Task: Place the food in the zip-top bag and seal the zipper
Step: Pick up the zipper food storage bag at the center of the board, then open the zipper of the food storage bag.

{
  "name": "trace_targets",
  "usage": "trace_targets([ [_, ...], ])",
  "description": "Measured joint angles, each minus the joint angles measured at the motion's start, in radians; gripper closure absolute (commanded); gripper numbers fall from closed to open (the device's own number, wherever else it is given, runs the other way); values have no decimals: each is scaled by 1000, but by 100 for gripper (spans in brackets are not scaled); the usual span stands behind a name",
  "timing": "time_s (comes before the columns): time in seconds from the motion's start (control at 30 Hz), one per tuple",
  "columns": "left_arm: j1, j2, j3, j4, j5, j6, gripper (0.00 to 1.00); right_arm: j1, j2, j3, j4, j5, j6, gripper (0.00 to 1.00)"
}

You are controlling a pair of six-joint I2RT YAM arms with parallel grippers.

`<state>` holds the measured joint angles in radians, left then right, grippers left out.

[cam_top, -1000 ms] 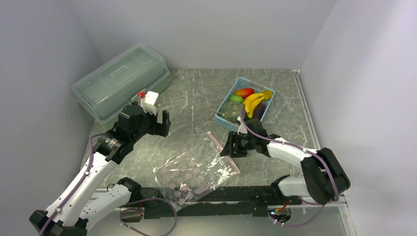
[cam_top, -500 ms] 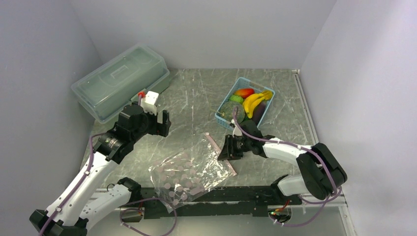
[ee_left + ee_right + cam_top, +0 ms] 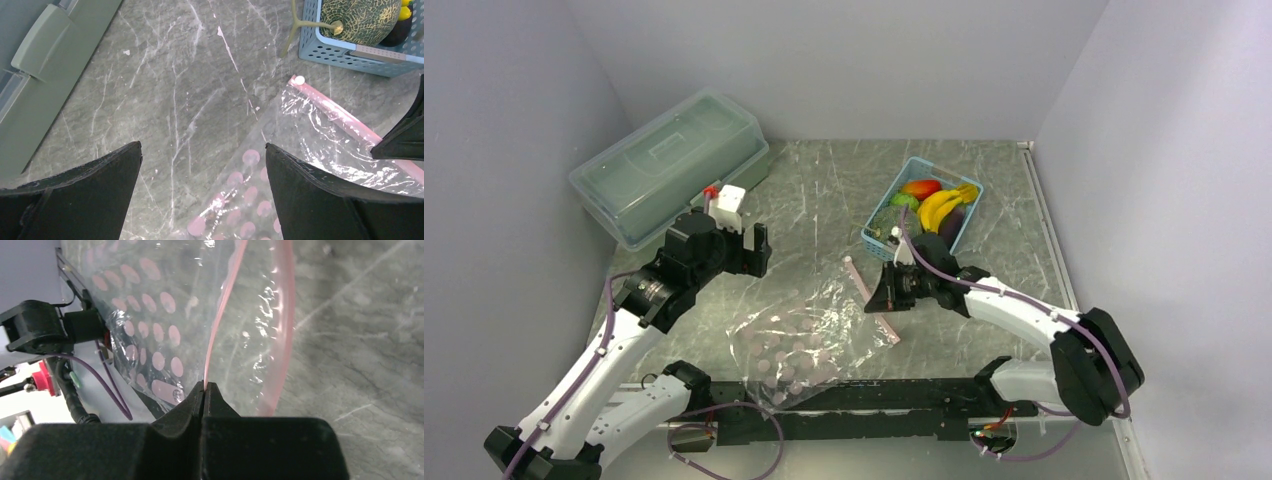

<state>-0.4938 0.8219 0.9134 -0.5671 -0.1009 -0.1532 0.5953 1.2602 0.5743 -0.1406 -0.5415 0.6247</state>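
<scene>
The zip-top bag, clear with pink dots, lies near the table's front edge. Its pink zipper faces right. My right gripper is shut on one lip of that zipper; the other lip bows away, so the mouth gapes. The food sits in the blue basket: yellow bananas, a dull-green melon, a red-orange piece. My left gripper hangs open above the table left of the bag, holding nothing.
A large translucent lidded box stands at the back left, its edge showing in the left wrist view. Grey walls close in the left, back and right sides. The arms' black mounting rail runs along the near edge under the bag's corner.
My right gripper has closed on the zipper's lip and shifted slightly left and back, pulling the bag's mouth edge with it. The left arm has not moved.
</scene>
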Motion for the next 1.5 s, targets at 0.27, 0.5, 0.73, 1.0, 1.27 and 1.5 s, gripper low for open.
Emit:
trace_targets([
  [0.27,0,48,19,-24,0,-58,1,57,-57,142,-128,117,-47,100],
  [0.5,0,111,111,-94,32,-101,1,120,-58,270,-243,242,-93,100],
  [0.73,0,144,278,-167,101,-161,1,209,-43,423,-360,383,-137,100],
  [1.0,0,258,489,-301,162,-224,1,311,11,603,-446,518,-187,100],
  [1.27,0,343,673,-433,213,-285,1,380,62,771,-531,632,-229,100],
  [1.5,0,429,809,-523,282,-338,1,456,115,920,-576,706,-273,100],
])
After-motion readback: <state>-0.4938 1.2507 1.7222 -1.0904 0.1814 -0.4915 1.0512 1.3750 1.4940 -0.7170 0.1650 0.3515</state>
